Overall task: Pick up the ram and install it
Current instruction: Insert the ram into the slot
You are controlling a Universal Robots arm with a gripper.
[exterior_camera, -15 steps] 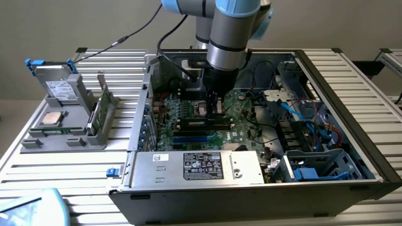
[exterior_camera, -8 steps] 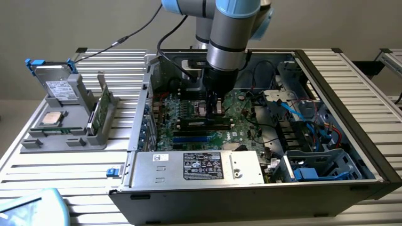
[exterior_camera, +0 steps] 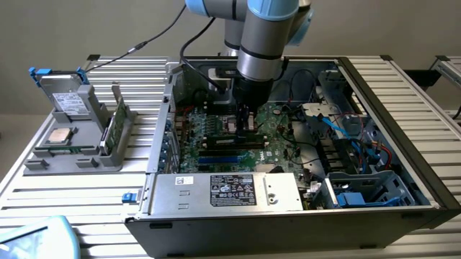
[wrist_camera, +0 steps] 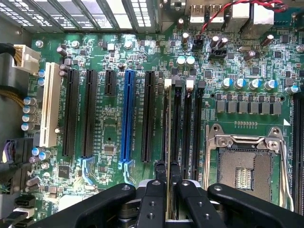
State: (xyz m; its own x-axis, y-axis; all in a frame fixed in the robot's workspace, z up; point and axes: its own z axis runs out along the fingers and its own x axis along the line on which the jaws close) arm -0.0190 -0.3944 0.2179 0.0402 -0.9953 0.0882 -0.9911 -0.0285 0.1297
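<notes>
You have the pincer (exterior_camera: 245,120) down inside the open computer case (exterior_camera: 403,113), over the middle of the motherboard (wrist_camera: 109,142). Its two fingers are drawn close together and clamped on the ram (wrist_camera: 167,137), one on each flat face. In the wrist view you look down on the ram edge-on: a thin pale-green line running straight out from between the fingers. What matters to you here is the line-up. The ram's long axis lies parallel to the bank of black memory slots (wrist_camera: 187,133) and sits directly over the outermost slot of that bank. That is the slot nearest the blue expansion slot (wrist_camera: 127,114) and farthest from the open processor socket (wrist_camera: 247,166). The ram's far end reaches the white latch (wrist_camera: 167,84) at the end of that slot. So the ram lies to no side of the pincer: it is in the grip, below it, with the slot straight beneath. You cannot tell from these views whether its lower edge is pressed home, touching the slot or just above it, because you see only its top edge. The grey rack (exterior_camera: 94,162) of upright boards stands on the table (exterior_camera: 72,189), well apart, to the exterior view's left of the case.
</notes>
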